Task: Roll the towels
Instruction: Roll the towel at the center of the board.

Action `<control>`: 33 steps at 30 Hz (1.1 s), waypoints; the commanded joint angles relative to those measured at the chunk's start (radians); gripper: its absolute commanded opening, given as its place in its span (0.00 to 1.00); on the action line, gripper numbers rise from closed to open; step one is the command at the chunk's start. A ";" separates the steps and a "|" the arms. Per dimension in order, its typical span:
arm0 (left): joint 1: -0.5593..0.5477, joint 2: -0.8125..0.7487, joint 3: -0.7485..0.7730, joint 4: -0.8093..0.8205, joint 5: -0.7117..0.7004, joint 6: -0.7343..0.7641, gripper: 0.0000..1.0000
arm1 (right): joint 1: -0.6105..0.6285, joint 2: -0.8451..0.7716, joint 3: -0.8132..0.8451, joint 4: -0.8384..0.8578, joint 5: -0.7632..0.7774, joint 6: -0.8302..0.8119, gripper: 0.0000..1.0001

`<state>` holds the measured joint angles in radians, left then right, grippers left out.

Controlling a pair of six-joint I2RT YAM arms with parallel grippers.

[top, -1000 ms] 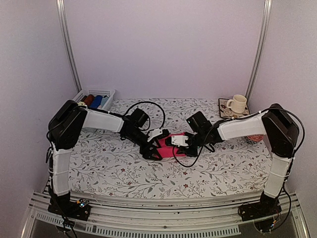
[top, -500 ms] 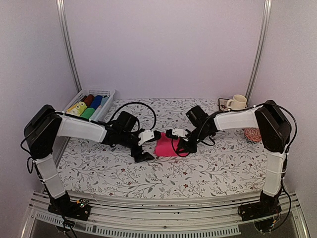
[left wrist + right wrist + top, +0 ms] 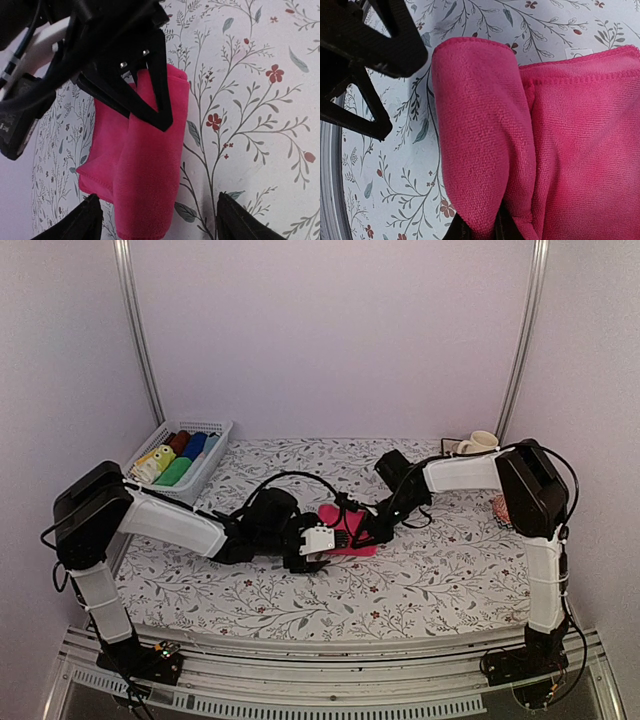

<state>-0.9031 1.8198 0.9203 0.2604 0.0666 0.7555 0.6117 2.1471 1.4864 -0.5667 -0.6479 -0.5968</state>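
Pink towel (image 3: 145, 165), fold pinched in the right tool (image 3: 480, 232), lies before the spread left tool (image 3: 157, 225).

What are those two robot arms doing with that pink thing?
They are rolling up a hot pink towel on the flowery table. The right tool is shut on the folded-over edge, which has curled into the start of a roll. The left tool is open, with one finger on each side of the roll's end, not gripping it. The rest of the towel lies flat, so the rolling has only begun.
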 commanded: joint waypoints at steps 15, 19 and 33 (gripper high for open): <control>-0.022 0.136 0.040 0.123 -0.102 0.134 0.60 | -0.023 0.136 0.044 -0.145 -0.091 0.071 0.04; -0.020 0.200 0.062 0.124 -0.133 0.142 0.54 | -0.024 0.129 0.035 -0.142 -0.097 0.071 0.04; -0.017 0.236 0.162 -0.103 -0.021 0.115 0.00 | -0.027 0.066 0.032 -0.130 -0.042 0.074 0.29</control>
<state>-0.9146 2.0354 1.0431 0.3374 -0.0765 0.8955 0.5735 2.2131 1.5520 -0.6312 -0.7807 -0.5327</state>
